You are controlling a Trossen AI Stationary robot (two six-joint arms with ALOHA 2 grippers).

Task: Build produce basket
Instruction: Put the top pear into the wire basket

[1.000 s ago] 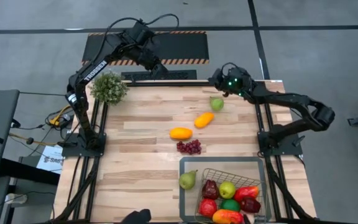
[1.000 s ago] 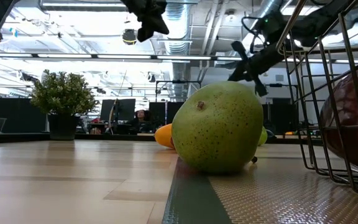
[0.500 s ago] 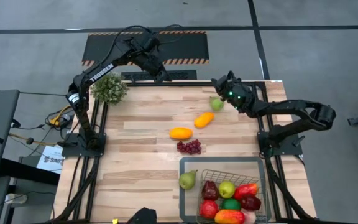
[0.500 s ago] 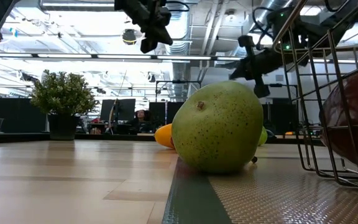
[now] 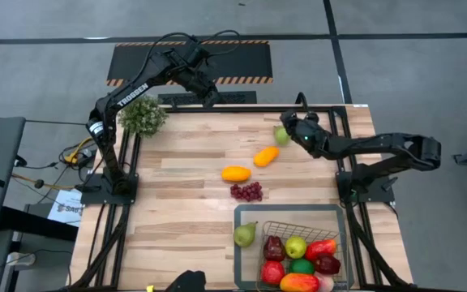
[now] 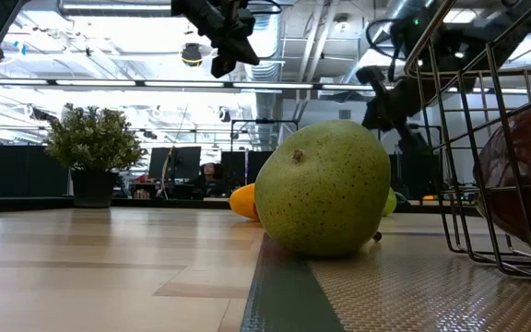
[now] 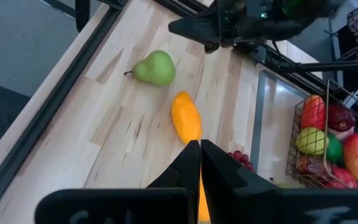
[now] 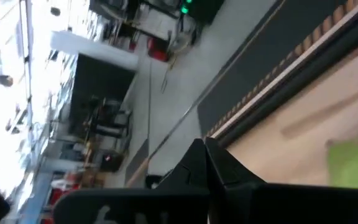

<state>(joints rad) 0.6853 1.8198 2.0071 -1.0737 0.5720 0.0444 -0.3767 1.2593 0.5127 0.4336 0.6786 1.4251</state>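
The wire-mesh basket (image 5: 286, 211) sits at the table's near right with several toy fruits inside. A green pear (image 5: 245, 234) lies on its flat grey rim. On the wood lie a purple grape bunch (image 5: 247, 191), two orange pieces (image 5: 235, 173) (image 5: 266, 156) and a second green pear (image 5: 281, 135). My right gripper (image 5: 285, 122) is shut and hovers just to the far side of that second pear, pointing toward the far left; the pear shows off to one side (image 8: 353, 165) of its fingers. My left gripper (image 5: 214, 98) is shut and raised over the far edge.
A bushy potted plant (image 5: 142, 113) stands at the far left corner. Black frame rails run along the table's left, right and far edges. Bare wood lies across the left half and the near left of the table.
My right gripper has come down and moved toward the table's near side, from the far edge to just beside the far green pear, still shut. My left gripper shifted slightly to the right over the far edge. No produce has moved.
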